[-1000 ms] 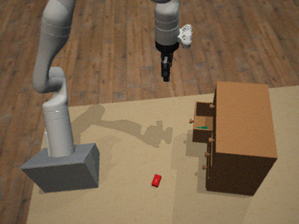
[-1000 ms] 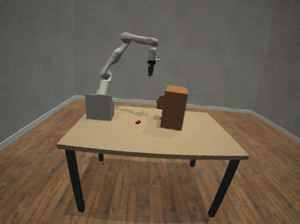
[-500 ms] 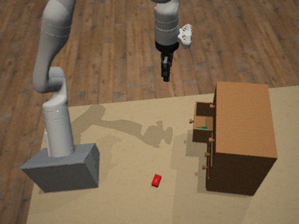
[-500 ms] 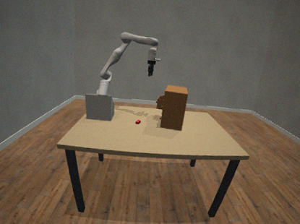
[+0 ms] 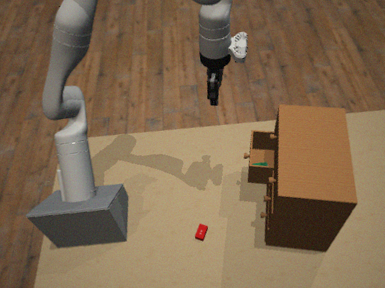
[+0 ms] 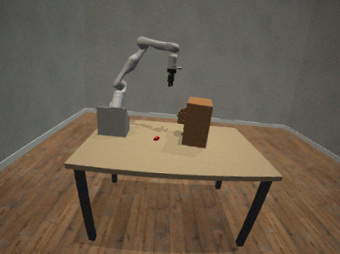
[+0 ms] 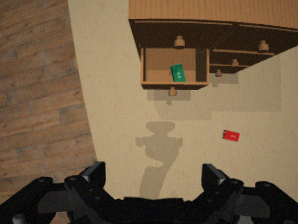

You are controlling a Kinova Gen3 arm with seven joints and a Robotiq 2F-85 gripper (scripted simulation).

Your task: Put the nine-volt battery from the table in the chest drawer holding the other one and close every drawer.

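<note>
The red nine-volt battery (image 5: 201,232) (image 6: 156,138) (image 7: 231,135) lies flat on the table in front of the chest (image 5: 315,151) (image 6: 197,124) (image 7: 215,9). One drawer (image 5: 259,175) (image 6: 182,116) (image 7: 157,61) at the chest's far side is pulled well out and looks level. A green block with small pale marks (image 5: 259,164) (image 7: 178,73) lies in it, probably the other nine-volt battery. My gripper (image 5: 213,103) (image 6: 169,85) (image 7: 153,173) is open and empty. It hangs high above the table's far side, in front of the open drawer and higher than the chest's top.
The other drawers are in or nearly in; a lower front (image 7: 250,53) seems to stand slightly out. An upper knob (image 7: 179,42) juts out above the open drawer. The grey robot base (image 5: 81,220) (image 6: 113,121) stands at the opposite side of the table (image 5: 147,284) (image 6: 133,157).
</note>
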